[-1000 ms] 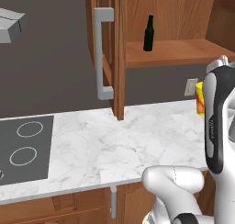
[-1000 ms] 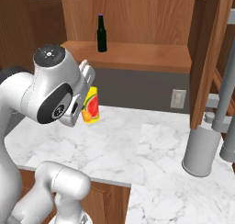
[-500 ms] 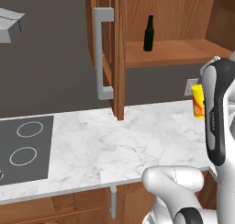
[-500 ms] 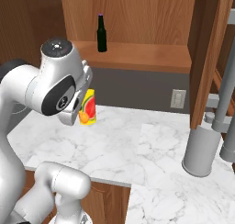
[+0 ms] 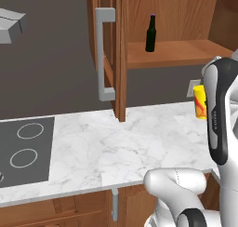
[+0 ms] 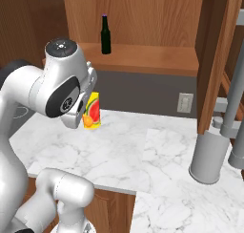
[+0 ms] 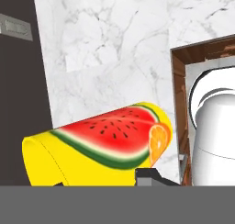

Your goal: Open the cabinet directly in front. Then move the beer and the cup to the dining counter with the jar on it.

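The cabinet [image 5: 122, 54] stands open, its door edge and grey bar handle [image 5: 104, 54] facing me. On its shelf stands the beer [image 5: 150, 33], dark and slim, also in the right base view [image 6: 105, 35]. My gripper [image 7: 101, 179] is shut on the cup [image 7: 101, 145], bright yellow with a watermelon and orange print. The cup [image 6: 91, 111] hangs just above the marble worktop, below and in front of the shelf, partly behind my arm [image 5: 200, 102]. The dining counter and the jar are out of view.
A marble worktop [image 5: 121, 147] runs under the cabinet, with a black cooktop [image 5: 23, 149] at its left. A wall socket [image 6: 185, 103] sits on the dark backsplash. A tall grey cylinder [image 6: 208, 158] stands at the right, beside the other open door [image 6: 217, 60].
My arm has shifted a little with the cup in its grip; the cup sits slightly lower in the left base view. The beer has not moved.
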You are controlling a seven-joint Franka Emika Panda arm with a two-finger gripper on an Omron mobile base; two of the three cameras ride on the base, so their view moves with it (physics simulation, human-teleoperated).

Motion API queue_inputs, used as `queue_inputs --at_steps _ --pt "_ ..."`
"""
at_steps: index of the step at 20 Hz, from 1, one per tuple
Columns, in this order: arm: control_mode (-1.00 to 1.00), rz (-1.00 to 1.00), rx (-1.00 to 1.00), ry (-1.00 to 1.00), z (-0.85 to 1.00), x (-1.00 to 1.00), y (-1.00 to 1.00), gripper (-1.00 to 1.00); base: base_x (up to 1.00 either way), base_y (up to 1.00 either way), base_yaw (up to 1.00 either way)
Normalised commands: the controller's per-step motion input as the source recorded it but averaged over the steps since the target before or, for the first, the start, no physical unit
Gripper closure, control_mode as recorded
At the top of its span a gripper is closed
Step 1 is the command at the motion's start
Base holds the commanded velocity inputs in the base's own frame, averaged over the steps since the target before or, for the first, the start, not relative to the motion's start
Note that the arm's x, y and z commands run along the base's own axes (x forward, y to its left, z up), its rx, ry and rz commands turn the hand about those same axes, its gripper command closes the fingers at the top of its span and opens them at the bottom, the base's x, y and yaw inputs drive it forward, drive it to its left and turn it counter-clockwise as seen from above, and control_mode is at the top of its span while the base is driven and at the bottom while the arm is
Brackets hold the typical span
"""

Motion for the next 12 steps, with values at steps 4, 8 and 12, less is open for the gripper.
queue_inputs --at_steps 4,8,12 --pt "1.00 0.00 0.00 0.00 0.00 0.00 0.00 1.00 -0.17 0.00 0.04" --pt "1.00 0.00 0.00 0.00 0.00 0.00 0.00 1.00 -0.26 0.00 0.05" --pt "1.00 0.00 0.00 0.00 0.00 0.00 0.00 1.00 -0.45 -0.03 0.05"
